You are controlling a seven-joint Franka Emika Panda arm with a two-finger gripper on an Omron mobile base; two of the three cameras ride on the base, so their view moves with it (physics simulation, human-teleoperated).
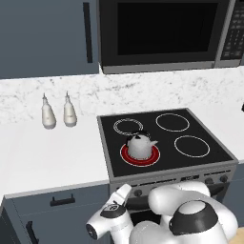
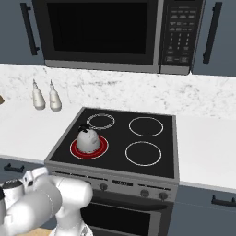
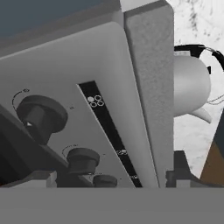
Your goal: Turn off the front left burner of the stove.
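The stove (image 1: pixel 107 143) is a black glass cooktop in a grey frame. Its front left burner (image 1: pixel 125 155) glows red under a white kettle (image 1: pixel 140 145); the same burner (image 2: pixel 74 150) and kettle (image 2: pixel 87 138) appear in the right base view. My gripper (image 1: pixel 125 190) hangs low at the stove's front left corner, just left of a knob (image 1: pixel 138 193). In the hand view the gripper (image 3: pixel 109 177) is open, its dark fingertips (image 3: pixel 41 177) wide apart. The front panel lies close ahead, with a large knob (image 3: pixel 41 114) and a smaller knob (image 3: pixel 82 159) apart from the tips.
Two white bottles (image 1: pixel 58 113) stand on the counter left of the stove. A microwave (image 1: pixel 162 33) hangs above it. More knobs (image 2: pixel 144 192) line the panel's right side. My arm (image 2: pixel 50 196) crosses in front of the lower cabinets. The kettle (image 3: pixel 190 85) rises above the stove's edge.
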